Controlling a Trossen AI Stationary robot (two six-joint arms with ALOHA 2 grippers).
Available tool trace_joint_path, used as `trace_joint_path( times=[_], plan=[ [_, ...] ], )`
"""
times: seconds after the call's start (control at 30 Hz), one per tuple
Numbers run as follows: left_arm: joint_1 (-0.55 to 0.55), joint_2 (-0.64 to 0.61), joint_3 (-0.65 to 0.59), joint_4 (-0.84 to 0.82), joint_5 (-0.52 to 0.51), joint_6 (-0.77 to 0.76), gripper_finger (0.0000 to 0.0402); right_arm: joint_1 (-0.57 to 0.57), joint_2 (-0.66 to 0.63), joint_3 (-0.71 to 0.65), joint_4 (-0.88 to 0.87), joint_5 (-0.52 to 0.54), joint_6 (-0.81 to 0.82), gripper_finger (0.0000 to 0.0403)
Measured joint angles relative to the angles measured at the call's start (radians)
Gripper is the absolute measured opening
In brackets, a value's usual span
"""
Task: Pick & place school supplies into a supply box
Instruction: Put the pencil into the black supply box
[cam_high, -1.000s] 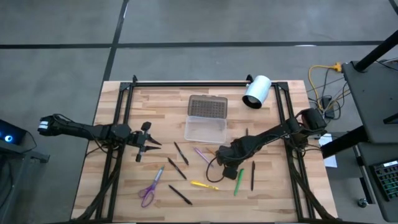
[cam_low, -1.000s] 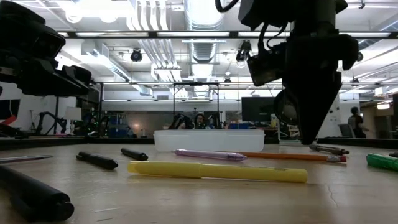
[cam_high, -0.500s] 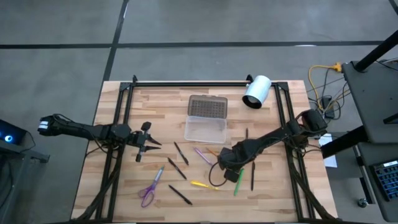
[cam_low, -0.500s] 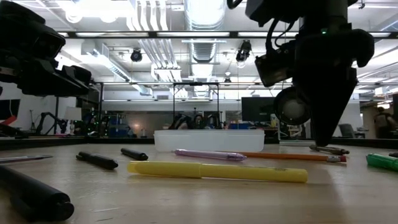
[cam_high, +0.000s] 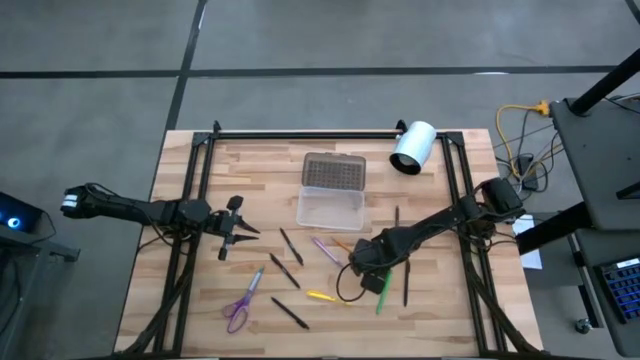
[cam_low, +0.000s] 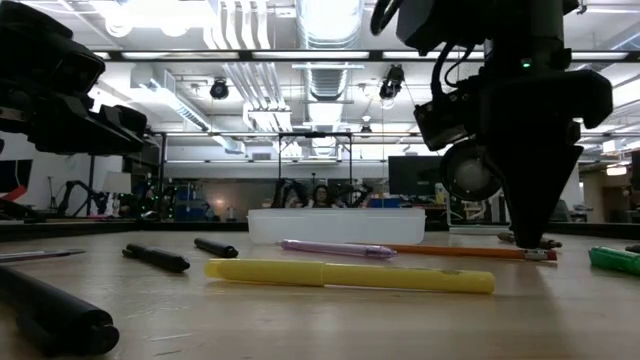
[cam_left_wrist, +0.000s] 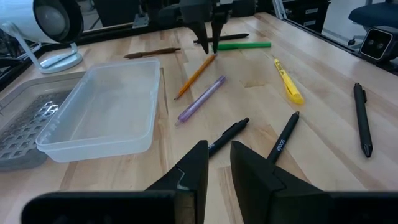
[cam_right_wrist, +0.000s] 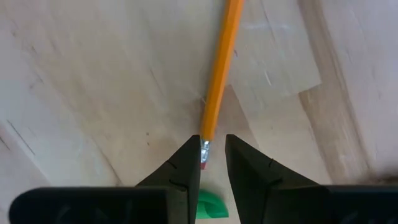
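Observation:
The clear supply box (cam_high: 330, 208) lies open at the table's middle far side, its dotted lid (cam_high: 333, 172) flat behind it. Pens and pencils lie on the wood in front of it: an orange pencil (cam_right_wrist: 221, 68), a lilac pen (cam_high: 325, 248), a yellow marker (cam_high: 328, 297), a green pen (cam_high: 383, 292) and several black pens. Purple scissors (cam_high: 240, 300) lie near left. My right gripper (cam_right_wrist: 213, 158) points down, slightly open, with a finger on each side of the orange pencil's eraser end. My left gripper (cam_high: 240, 232) is open and empty above the table's left side. My right gripper comes from above, pointing down, with its fingers across the orange pencil's eraser end (cam_right_wrist: 204, 148). The pencil lies flat on the table. In the low view the fingertips (cam_low: 530, 238) reach down to the pencil. Whether they touch it, I cannot tell.
A white cylinder (cam_high: 412, 148) lies at the far right, behind the box. A black pen (cam_high: 406, 282) and the green pen lie just right of my right gripper. Black frame rails (cam_high: 190, 250) run along the table's left, right and far sides.
My right gripper has gone down and a little toward the table's right edge, to the orange pencil's eraser end, until its fingertips are at table height. The pencil and the other supplies have stayed where they were.

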Motion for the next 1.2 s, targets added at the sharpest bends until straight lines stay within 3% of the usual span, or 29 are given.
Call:
trace_joint_path(
  times=[1.2],
  plan=[
    [0.000,0.000,0.000,0.000,0.000,0.000,0.0054,0.015,0.026,-0.011,-0.003,-0.026,0.023,0.0068]
  ],
)
